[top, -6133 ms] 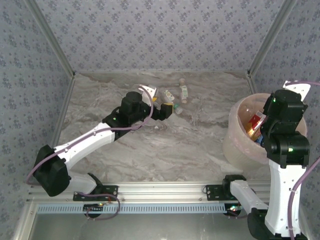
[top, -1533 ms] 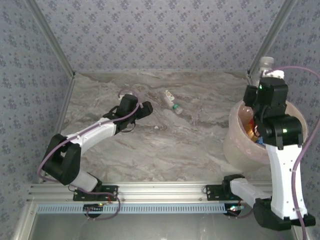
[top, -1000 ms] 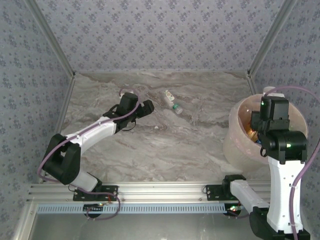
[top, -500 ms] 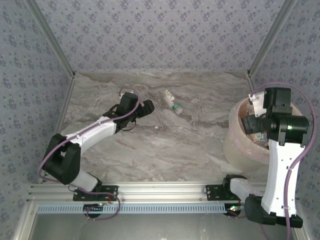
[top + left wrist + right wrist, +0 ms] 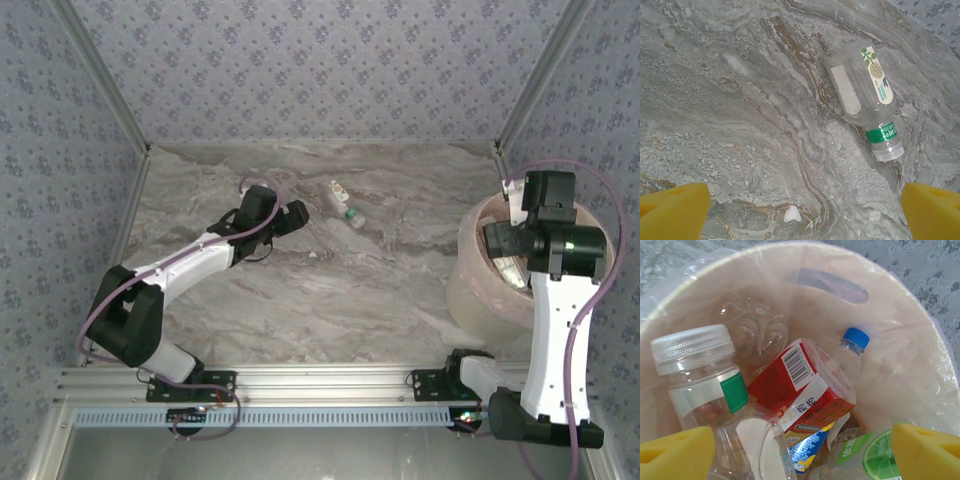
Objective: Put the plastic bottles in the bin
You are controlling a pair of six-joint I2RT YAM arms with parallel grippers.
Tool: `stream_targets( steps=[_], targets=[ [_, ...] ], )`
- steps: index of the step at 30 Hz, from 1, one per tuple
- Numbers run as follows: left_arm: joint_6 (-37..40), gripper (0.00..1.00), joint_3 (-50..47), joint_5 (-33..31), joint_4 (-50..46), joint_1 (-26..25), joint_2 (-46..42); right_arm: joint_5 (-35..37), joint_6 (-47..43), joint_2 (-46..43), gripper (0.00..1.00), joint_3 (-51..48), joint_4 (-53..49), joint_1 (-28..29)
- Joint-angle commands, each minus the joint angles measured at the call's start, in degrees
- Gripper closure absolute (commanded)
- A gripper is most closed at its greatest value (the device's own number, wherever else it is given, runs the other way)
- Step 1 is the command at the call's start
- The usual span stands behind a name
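The left gripper (image 5: 802,215) hung low over the tabletop (image 5: 715,125), its yellow pads (image 5: 672,210) spread wide with nothing between them (just bare marble down there). The last clear bottle (image 5: 862,95), the one with the green neck band, lay on its side ahead and to the right, touching neither pad. So I read that side as lined up for a reach and not yet for a grab.

Over on the right, the right gripper (image 5: 800,452) sat above the bin (image 5: 900,355) and looked down into it at a slant, pads parted wide and holding nothing, as far as I could see. Below it lay a white-capped bottle (image 5: 697,370), a red carton (image 5: 805,390) and a blue-capped bottle (image 5: 856,337), all resting inside.

From overhead, the bin stood at the tabletop's right edge, well apart from that clear bottle. That was why I reckoned the pick fell to the left gripper. It would need to ease forward and right and straddle the bottle's body before closing.
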Motion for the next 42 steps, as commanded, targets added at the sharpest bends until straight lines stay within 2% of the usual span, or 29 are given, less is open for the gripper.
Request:
stream_targets(
  steps=[1,8,13,17,23,26,32,42],
  targets=[
    [0.1,0.02,0.9,0.2,-0.5,0.2,0.2,7.1,2.0,1.3,0.07,-2.5,-0.3,-0.4],
    [-0.2,0.02,1.0,0.3,-0.6,0.2,0.3,-1.7,2.3,-0.9,0.06,1.5,3.4,0.2],
    [-0.4,0.02,0.7,0.2,-0.4,0.3,0.1,-3.2,6.5,-1.2,0.06,6.9,5.6,2.6],
    [-0.7,0.02,0.6,0.2,-0.2,0.2,0.1,-4.0,11.1,-1.6,0.00,7.5,10.3,8.0],
    [-0.7,0.02,-0.2,-0.6,-0.1,0.3,-1.0,-8.7,14.9,-0.1,0.00,3.5,23.9,19.6],
    [-0.7,0.02,-0.9,-1.4,-0.2,0.3,-2.0,-12.8,17.4,3.3,0.00,0.3,32.3,24.5],
    [-0.4,0.02,-3.2,-4.0,-0.9,0.7,-5.7,-13.8,21.5,13.6,0.00,-6.4,50.3,31.3],
    [-1.7,0.02,-9.1,-7.3,-1.7,3.5,-12.9,-12.9,23.9,38.5,0.00,-2.2,56.4,33.7]
  ],
)
